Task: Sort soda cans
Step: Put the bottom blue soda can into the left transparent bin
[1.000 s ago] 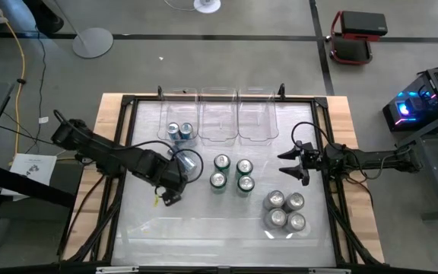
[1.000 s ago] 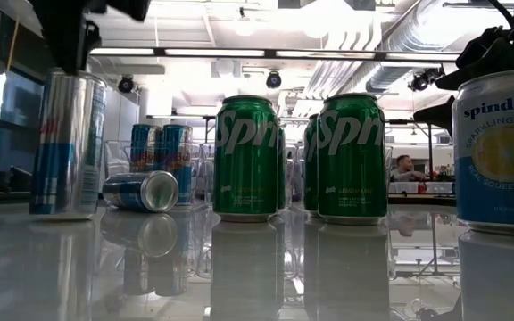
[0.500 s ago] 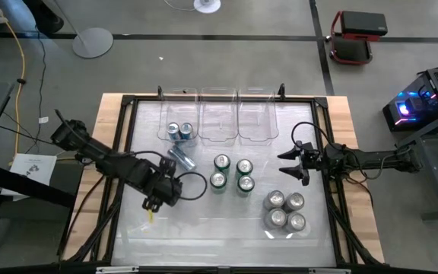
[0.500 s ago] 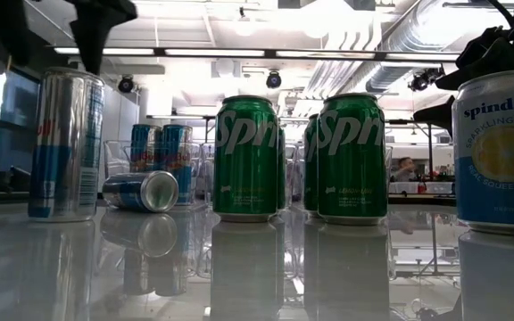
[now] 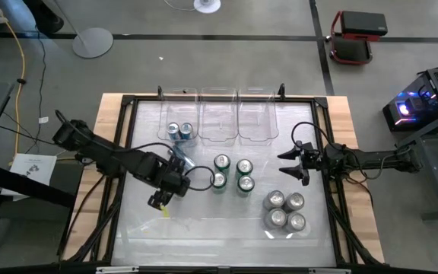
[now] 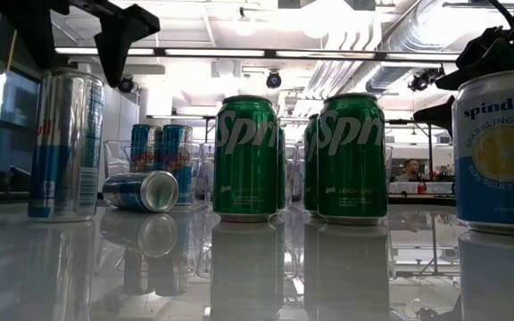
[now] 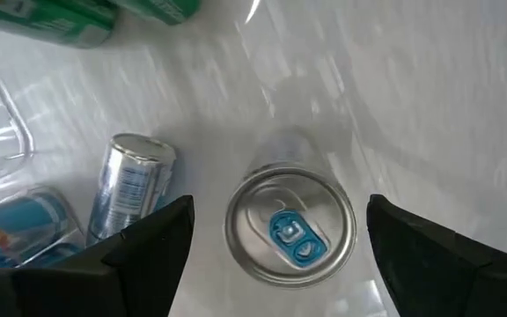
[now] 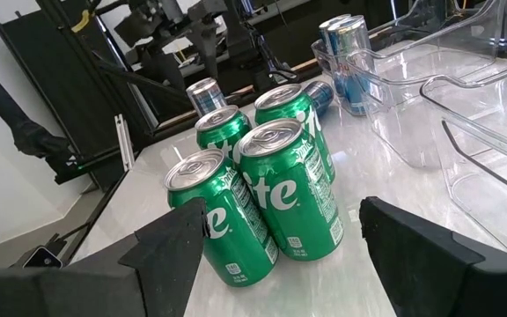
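Left gripper (image 7: 275,233) hangs right above an upright blue can (image 7: 290,231), jaws spread wide either side, nothing gripped. Beside it a blue can lies tipped (image 5: 181,159); two more stand in the left bin (image 5: 179,122). Four green cans (image 5: 232,173) cluster mid-surface, four silver cans (image 5: 285,211) rightward. Right gripper (image 5: 286,165) waits, jaws released.

light: bright overhead ceiling strips (image 6: 239,52) | glare: glossy white tabletop (image 6: 257,267) mirrors cans | blur: left wrist view smeared

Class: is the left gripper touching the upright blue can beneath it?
Apart. In the left wrist view the left gripper is open, with bare table between its fingers and the upright blue can.
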{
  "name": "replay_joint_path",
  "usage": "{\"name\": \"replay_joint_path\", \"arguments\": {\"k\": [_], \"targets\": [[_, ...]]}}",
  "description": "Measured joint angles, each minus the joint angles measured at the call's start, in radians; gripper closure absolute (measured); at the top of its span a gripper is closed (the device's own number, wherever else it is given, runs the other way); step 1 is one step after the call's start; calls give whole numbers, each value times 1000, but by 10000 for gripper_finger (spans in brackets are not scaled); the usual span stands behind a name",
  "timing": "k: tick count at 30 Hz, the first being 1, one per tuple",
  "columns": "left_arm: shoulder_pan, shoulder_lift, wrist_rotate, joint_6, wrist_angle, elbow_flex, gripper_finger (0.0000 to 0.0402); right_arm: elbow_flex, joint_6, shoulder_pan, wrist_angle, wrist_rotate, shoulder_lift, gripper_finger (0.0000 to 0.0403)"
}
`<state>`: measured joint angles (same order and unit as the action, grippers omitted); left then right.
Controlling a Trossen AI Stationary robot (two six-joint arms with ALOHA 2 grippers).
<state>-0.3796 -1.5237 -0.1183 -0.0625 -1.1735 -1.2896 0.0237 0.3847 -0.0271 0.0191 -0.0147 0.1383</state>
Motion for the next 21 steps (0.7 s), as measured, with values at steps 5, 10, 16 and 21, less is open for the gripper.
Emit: {"name": "replay_joint_path", "arguments": {"k": [5, 10, 16, 21], "targets": [[-2, -38, 1, -59, -9, 0, 87, 0, 0, 0, 0, 0, 0, 112], [-2, -70, 2, -73, -20, 0, 87, 0, 0, 0, 0, 0, 0, 112], [-2, -97, 5, -46, -36, 0, 90, 0, 0, 0, 0, 0, 0, 112], [4, -111, 32, 17, -37, 0, 118, 0, 0, 0, 0, 0, 0, 112]]}}
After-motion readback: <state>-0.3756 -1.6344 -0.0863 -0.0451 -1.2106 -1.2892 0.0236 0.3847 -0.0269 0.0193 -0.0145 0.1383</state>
